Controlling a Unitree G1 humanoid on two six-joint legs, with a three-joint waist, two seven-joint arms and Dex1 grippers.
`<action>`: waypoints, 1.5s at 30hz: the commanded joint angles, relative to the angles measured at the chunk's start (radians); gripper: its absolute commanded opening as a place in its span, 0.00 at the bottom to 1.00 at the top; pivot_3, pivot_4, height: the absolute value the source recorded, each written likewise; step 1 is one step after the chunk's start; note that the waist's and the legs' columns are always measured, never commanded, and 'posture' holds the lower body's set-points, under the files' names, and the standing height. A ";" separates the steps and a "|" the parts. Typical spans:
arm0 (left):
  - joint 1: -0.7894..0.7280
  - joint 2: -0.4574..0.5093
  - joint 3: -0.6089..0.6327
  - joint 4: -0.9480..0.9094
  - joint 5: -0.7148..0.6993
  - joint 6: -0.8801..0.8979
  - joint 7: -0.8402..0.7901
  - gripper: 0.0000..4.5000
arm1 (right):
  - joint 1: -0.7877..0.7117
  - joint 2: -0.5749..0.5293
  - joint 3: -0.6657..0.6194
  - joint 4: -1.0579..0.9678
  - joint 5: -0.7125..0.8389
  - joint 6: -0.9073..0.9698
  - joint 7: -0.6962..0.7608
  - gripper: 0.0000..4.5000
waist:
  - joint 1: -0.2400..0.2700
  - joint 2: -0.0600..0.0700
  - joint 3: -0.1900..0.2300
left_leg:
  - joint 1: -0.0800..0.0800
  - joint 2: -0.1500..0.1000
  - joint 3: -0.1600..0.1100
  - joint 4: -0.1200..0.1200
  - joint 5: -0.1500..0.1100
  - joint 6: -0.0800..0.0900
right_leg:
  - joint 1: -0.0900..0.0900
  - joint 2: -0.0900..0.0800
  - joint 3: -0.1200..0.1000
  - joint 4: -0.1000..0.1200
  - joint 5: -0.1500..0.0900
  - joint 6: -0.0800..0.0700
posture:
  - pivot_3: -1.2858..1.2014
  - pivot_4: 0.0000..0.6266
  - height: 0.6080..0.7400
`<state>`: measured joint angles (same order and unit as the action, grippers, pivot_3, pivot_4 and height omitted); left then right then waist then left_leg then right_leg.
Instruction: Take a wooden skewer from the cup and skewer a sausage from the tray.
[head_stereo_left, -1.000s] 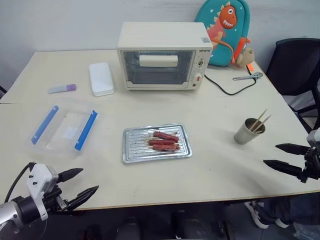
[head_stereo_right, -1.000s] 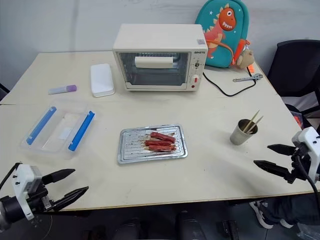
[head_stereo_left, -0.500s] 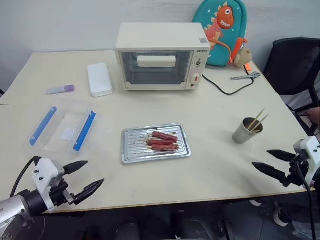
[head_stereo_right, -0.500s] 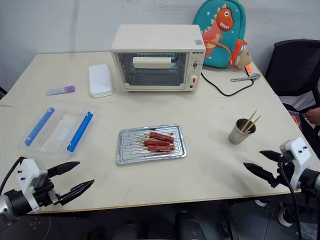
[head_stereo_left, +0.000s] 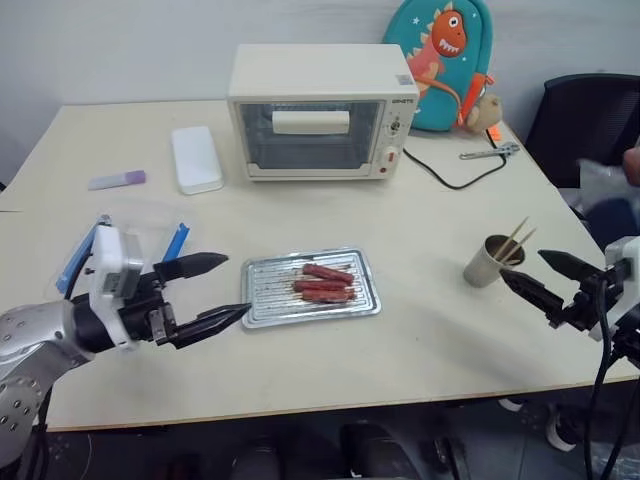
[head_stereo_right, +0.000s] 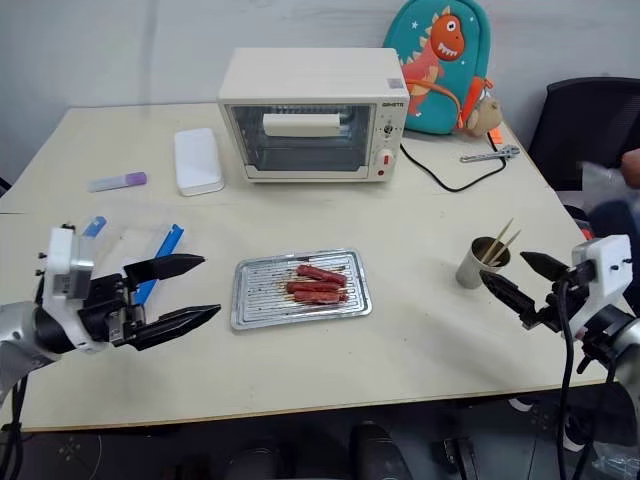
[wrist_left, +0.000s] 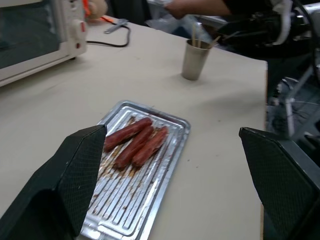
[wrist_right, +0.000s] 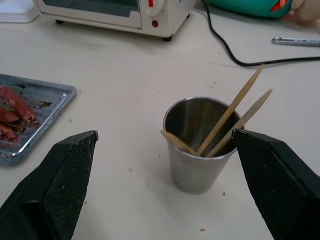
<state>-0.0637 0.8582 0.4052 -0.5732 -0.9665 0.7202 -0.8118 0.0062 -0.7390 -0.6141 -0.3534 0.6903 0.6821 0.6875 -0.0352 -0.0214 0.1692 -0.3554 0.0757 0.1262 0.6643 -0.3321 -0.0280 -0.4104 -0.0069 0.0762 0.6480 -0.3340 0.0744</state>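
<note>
Three reddish-brown sausages (head_stereo_left: 325, 283) lie side by side on the shiny ribbed tray (head_stereo_left: 263, 300) at the table's middle. The grey metal cup (head_stereo_left: 488, 262) stands at the right and holds three wooden skewers (head_stereo_left: 516, 240) that lean against its rim. My left gripper (head_stereo_left: 238, 285) hovers open just left of the tray, pointing at it with nothing between its fingers. My right gripper (head_stereo_left: 521, 265) is open just right of the cup, and in the right wrist view the cup (wrist_right: 200, 160) sits between its spread fingers (wrist_right: 70, 170), untouched.
A cream toaster oven (head_stereo_left: 320, 110) stands at the back, its cable running right toward a wrench (head_stereo_left: 488, 152). A clear box with blue clips (head_stereo_left: 175, 240) lies behind my left arm. A white case (head_stereo_left: 195, 158), a purple-capped tube (head_stereo_left: 117, 180), a dinosaur backpack (head_stereo_left: 445, 60) and a black chair (head_stereo_left: 585, 120) surround the table.
My left gripper rose from the table's near edge and swung right to the tray's left side. My right gripper moved left and up beside the cup. Both stayed open.
</note>
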 joint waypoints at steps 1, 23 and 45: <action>-0.093 0.000 -0.099 0.008 0.011 -0.001 -0.020 0.99 | -0.037 0.019 0.024 -0.013 -0.001 -0.026 -0.038 1.00 | 0.000 0.000 0.000 | 0.000 0.000 0.000 0.000 0.000 0.000 | 0.000 0.000 0.000 0.000 0.000 0.000 | 0.52 0.24 1.00; -0.250 -0.030 -0.283 0.050 0.117 -0.041 -0.102 1.00 | -0.098 0.143 0.169 0.060 -0.118 -0.185 -0.119 0.42 | 0.001 0.000 0.000 | 0.001 0.001 0.007 0.001 0.000 0.000 | -0.004 0.002 0.009 0.004 0.000 0.000 | 0.52 0.24 1.00; -0.317 -0.060 -0.313 0.094 0.155 -0.047 -0.123 1.00 | -0.086 0.152 0.145 0.041 -0.098 -0.195 -0.144 0.01 | 0.001 0.000 0.000 | 0.002 0.001 0.009 0.001 0.000 -0.001 | -0.004 0.002 0.010 0.005 0.000 0.000 | 0.52 0.24 1.00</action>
<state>-0.3638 0.8013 0.0892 -0.4656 -0.8168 0.6942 -0.9231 -0.0682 -0.5778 -0.4428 -0.2796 0.5767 0.5001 0.5512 -0.0346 -0.0216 0.1693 -0.3533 0.0767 0.1351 0.6650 -0.3320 -0.0286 -0.4141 -0.0047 0.0864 0.6527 -0.3342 0.0748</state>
